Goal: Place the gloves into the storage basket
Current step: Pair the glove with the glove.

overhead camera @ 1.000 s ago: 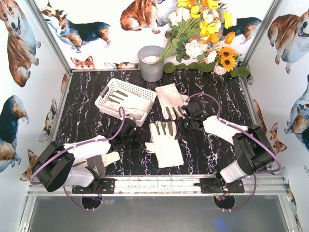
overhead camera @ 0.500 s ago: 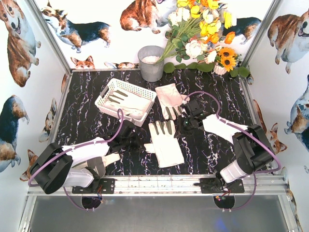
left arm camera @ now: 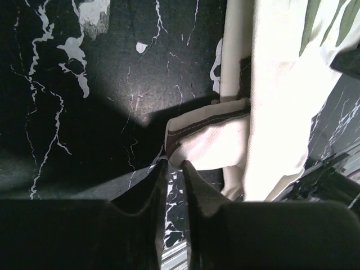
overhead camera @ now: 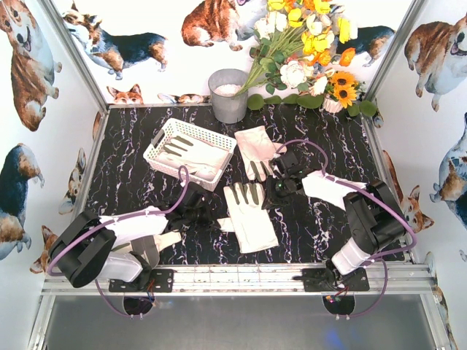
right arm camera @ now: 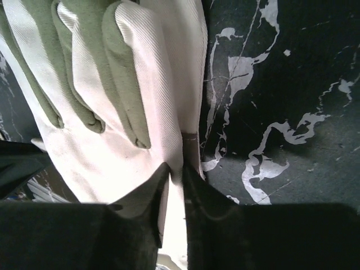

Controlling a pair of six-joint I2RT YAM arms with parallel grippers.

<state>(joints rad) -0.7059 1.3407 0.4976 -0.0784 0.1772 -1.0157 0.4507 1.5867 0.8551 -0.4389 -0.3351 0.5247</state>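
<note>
near glove [overhead camera: 249,219]: long axis near-far, finger end toward the far wall | left claw [left arm camera: 173,163]: nearly pressed together, empty, glove's thumb [left arm camera: 208,143] just ahead-right | right claw [right arm camera: 175,167]: pinching the glove's side edge

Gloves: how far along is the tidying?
Done: at least one cream-white grey-patched fabric glove lies in the white slotted plastic basket. In hand: the right fingers pinch the edge of the near glove, the left fingers nearly closed at its thumb. Left: that glove and the far glove beside the basket.
</note>
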